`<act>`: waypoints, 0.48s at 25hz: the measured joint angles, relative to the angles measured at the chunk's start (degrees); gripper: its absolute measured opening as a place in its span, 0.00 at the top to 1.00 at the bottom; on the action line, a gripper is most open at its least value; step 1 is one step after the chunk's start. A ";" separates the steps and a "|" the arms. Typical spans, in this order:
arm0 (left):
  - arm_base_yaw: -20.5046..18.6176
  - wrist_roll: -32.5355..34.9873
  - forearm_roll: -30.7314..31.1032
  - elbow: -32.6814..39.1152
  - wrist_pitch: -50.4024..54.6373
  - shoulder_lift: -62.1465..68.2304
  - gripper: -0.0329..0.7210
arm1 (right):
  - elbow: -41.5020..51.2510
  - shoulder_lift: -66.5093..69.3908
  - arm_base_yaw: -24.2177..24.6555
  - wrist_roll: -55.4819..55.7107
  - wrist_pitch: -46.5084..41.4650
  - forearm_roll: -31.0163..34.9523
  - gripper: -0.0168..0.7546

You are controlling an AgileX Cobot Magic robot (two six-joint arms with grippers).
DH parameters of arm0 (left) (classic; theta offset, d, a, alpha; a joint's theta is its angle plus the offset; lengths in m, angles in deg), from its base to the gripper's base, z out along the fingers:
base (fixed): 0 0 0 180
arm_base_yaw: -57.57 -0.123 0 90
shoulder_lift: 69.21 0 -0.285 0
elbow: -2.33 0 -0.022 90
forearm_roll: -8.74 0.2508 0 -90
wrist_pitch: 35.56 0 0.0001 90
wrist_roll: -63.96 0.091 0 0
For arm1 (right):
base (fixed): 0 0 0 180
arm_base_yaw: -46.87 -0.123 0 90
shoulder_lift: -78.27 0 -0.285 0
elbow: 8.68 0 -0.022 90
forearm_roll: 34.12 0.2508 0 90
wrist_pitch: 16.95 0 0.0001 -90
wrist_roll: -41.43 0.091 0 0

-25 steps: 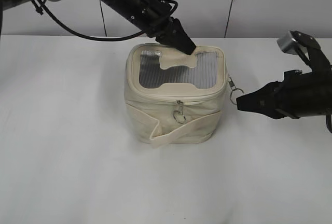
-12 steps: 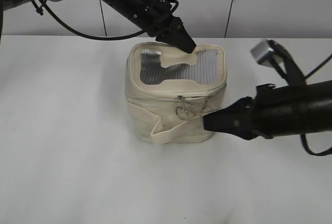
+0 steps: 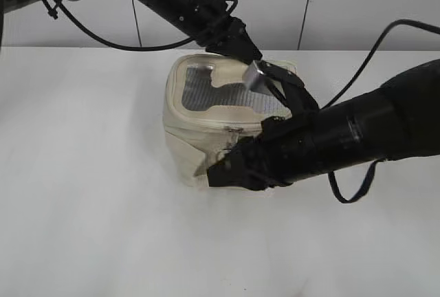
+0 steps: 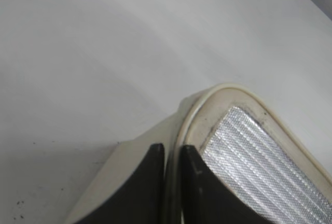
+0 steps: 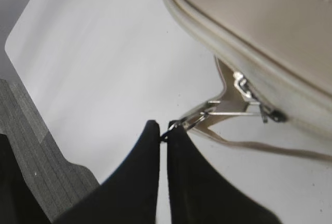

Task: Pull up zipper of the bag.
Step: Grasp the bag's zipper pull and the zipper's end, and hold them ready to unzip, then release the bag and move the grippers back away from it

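The right gripper's (image 5: 165, 130) two black fingers (image 5: 140, 172) are pressed together on a silver ring pull (image 5: 193, 119), which stretches taut from their tips back to a small slider on the zipper (image 5: 254, 102) along the bag's front rim. The bag (image 3: 189, 122), a small boxy cream fabric case with a grey mesh top, sits on the white table (image 3: 89, 207) near its middle, with the right arm reaching low across its front face and hiding much of it in the exterior view. The left gripper (image 4: 170, 156) comes down from the upper left onto the bag's far top edge; its fingers (image 4: 194, 182) are clenched with only a thin gap, pinching the cream rim beside the mesh panel (image 4: 259, 167).
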 joint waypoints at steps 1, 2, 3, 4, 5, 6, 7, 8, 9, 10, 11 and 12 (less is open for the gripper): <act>0.00 -0.33 -0.18 0.00 -0.62 -0.07 0.80 | 0.00 -0.06 0.76 2.91 -1.02 -3.09 0.87; 0.00 -0.59 -0.36 0.00 -1.30 -0.19 0.71 | 0.26 -0.39 1.67 5.96 -1.91 -5.97 0.79; 0.00 -0.95 -0.41 0.00 -1.65 -0.36 0.62 | 0.73 -1.07 2.83 8.37 -3.33 -9.58 0.69; -0.06 -1.92 -0.10 0.00 -1.78 -0.58 0.56 | 1.20 -1.95 4.24 11.08 -4.45 -13.12 0.60; -0.19 -3.03 0.51 0.00 -1.83 -1.00 0.52 | 1.79 -3.34 5.57 13.75 -4.93 -16.66 0.50; -0.33 -3.92 1.23 0.00 -1.83 -1.48 0.51 | 2.40 -5.01 7.22 16.06 -5.44 -19.63 0.43; -0.51 -5.21 2.07 0.00 -1.74 -2.29 0.51 | 3.03 -6.52 8.88 18.81 -6.06 -23.13 0.39; -0.67 -6.59 3.04 0.00 -1.51 -3.37 0.53 | 3.59 -8.52 10.47 21.41 -6.71 -26.37 0.36; -0.78 -8.15 4.47 0.00 -1.28 -4.67 0.56 | 4.32 -10.70 11.73 23.80 -7.20 -28.65 0.35; -0.85 -9.55 6.41 0.00 -1.12 -5.81 0.58 | 5.14 -12.62 13.15 25.73 -7.51 -31.00 0.35; -0.91 -11.26 8.69 0.00 -0.93 -7.26 0.59 | 5.83 -15.08 14.43 28.17 -8.01 -33.43 0.35; -0.91 -12.81 10.69 0.38 -0.88 -8.75 0.60 | 6.56 -17.58 15.40 30.83 -8.69 -35.92 0.35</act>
